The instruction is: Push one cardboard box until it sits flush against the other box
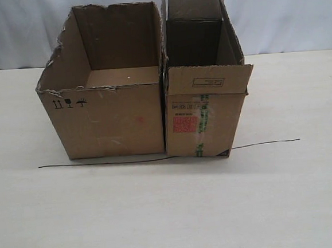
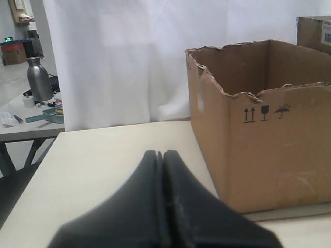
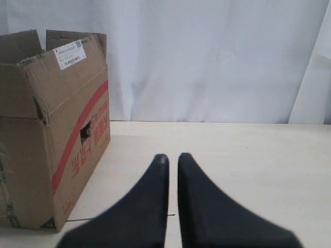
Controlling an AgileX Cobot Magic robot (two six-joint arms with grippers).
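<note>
The cardboard box (image 1: 203,118), narrow and tall with a red label and green tape, stands on the right. Its left wall touches the other box (image 1: 111,119), the wide carton with a torn rim and black symbols. Neither gripper shows in the exterior view. In the left wrist view my left gripper (image 2: 162,153) is shut and empty over the table, a short way off the other box (image 2: 269,150). My right gripper (image 3: 172,156) has its fingers nearly together with a thin slit between them. It holds nothing and sits apart from the cardboard box (image 3: 51,129).
A thin black line (image 1: 100,162) runs across the pale table (image 1: 173,215) along the front of both boxes. A white curtain (image 1: 295,10) hangs behind. Off the table's left end stands a side table with a steel bottle (image 2: 39,77).
</note>
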